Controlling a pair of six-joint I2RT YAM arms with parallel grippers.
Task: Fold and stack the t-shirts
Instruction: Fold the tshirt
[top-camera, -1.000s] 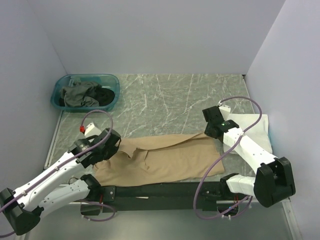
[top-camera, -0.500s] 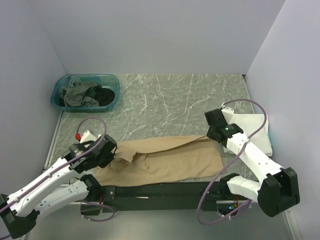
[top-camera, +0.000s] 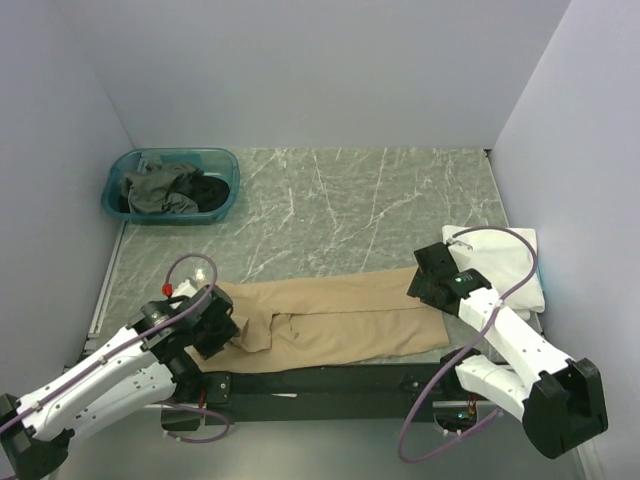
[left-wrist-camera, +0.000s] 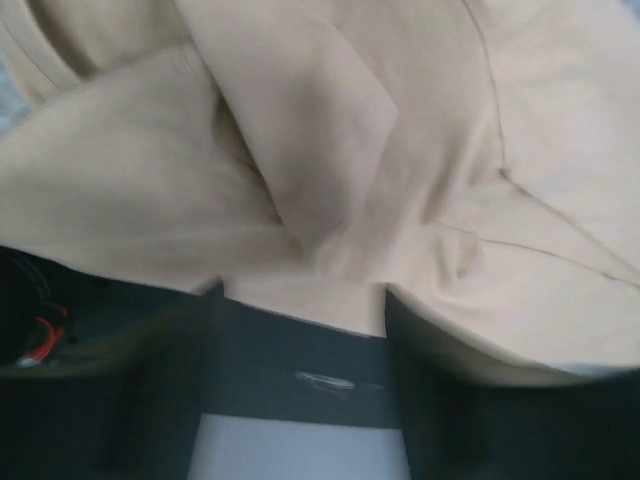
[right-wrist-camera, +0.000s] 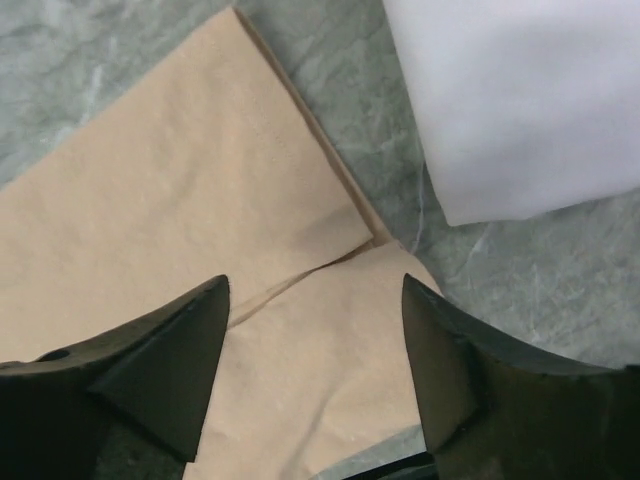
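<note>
The tan t-shirt (top-camera: 340, 315) lies as a long folded band along the table's near edge, smooth at its right end and bunched at its left. My left gripper (top-camera: 222, 322) hangs over the bunched left end, jaws open, with cloth (left-wrist-camera: 300, 150) and the black base rail beyond the blurred fingertips (left-wrist-camera: 212, 290). At the shirt's right end my right gripper (top-camera: 425, 288) is also open and holds nothing; between its fingers (right-wrist-camera: 190, 340) the folded corner (right-wrist-camera: 300, 330) lies flat. A folded white t-shirt (top-camera: 500, 265) sits just right of it (right-wrist-camera: 520, 100).
A teal tub (top-camera: 180, 153) at the back left holds a grey-green shirt (top-camera: 155, 190) and a black one (top-camera: 210, 190). The black base rail (top-camera: 320, 382) runs just below the tan shirt. Grey walls close in both sides.
Both grippers have opened and let go of the tan shirt. They moved toward the near edge, and the shirt's far layer now lies folded over the near one.
</note>
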